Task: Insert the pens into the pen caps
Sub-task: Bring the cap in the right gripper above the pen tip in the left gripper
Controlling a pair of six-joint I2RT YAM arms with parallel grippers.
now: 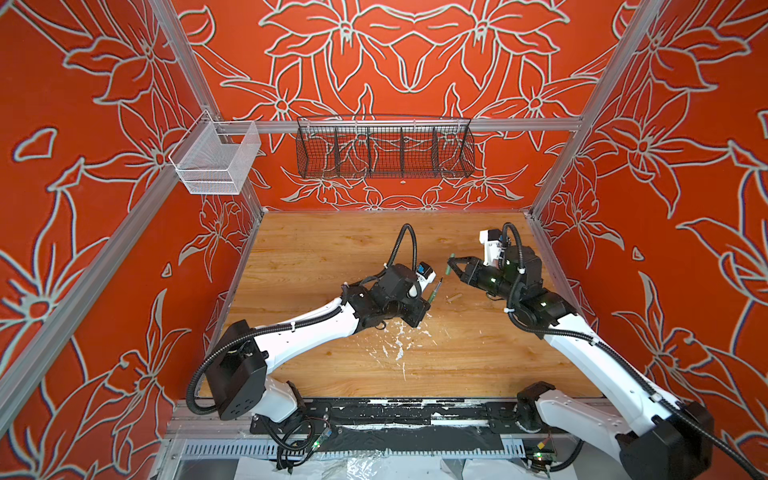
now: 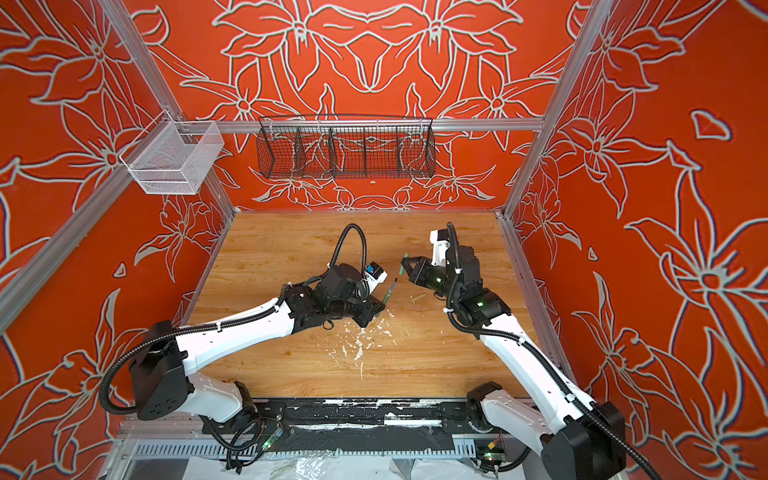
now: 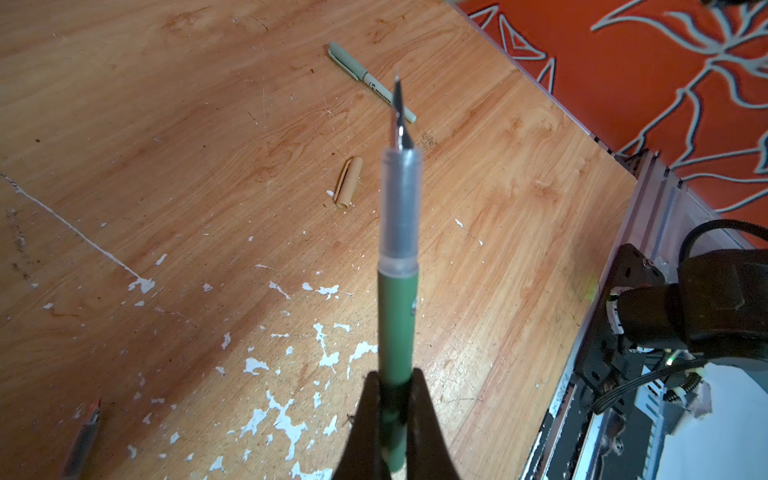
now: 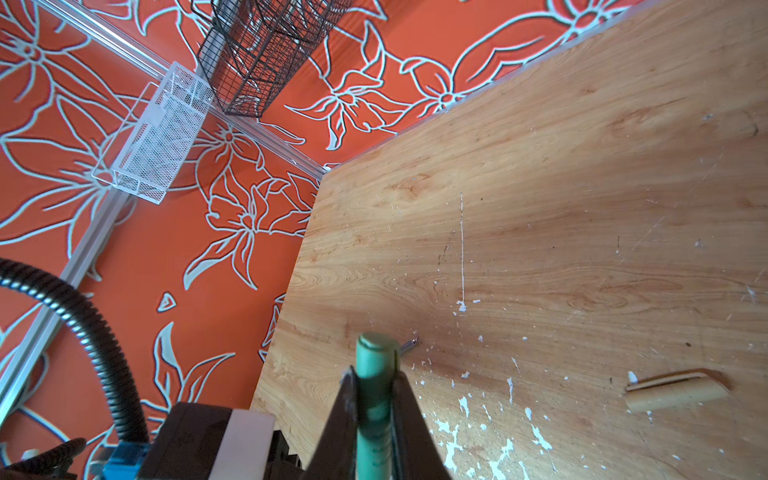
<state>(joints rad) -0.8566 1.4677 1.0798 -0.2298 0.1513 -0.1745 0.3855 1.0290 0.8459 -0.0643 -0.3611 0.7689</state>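
Where the wooden table (image 1: 332, 249) fills the floor between red flowered walls, flecked with white paint (image 1: 399, 353) toward its front, a black wire basket (image 1: 384, 147) and a smaller white mesh basket (image 1: 216, 160) hang from the rails above it. Both arms reach over the middle of the table. The left gripper (image 3: 395, 386) is clamped on the lower barrel of the dark green pen (image 3: 398, 316), held clear of the wood with its thin grey tip pointing toward the right gripper (image 4: 374, 384). That gripper pinches the dark green cap (image 4: 374, 361) in the air, near the tip but apart from it. A pale green pen (image 3: 353, 66), a cap on one end, lies flat on the table, seen only from the left wrist. The tan cap (image 1: 454, 297) lies on the wood between the two grippers.
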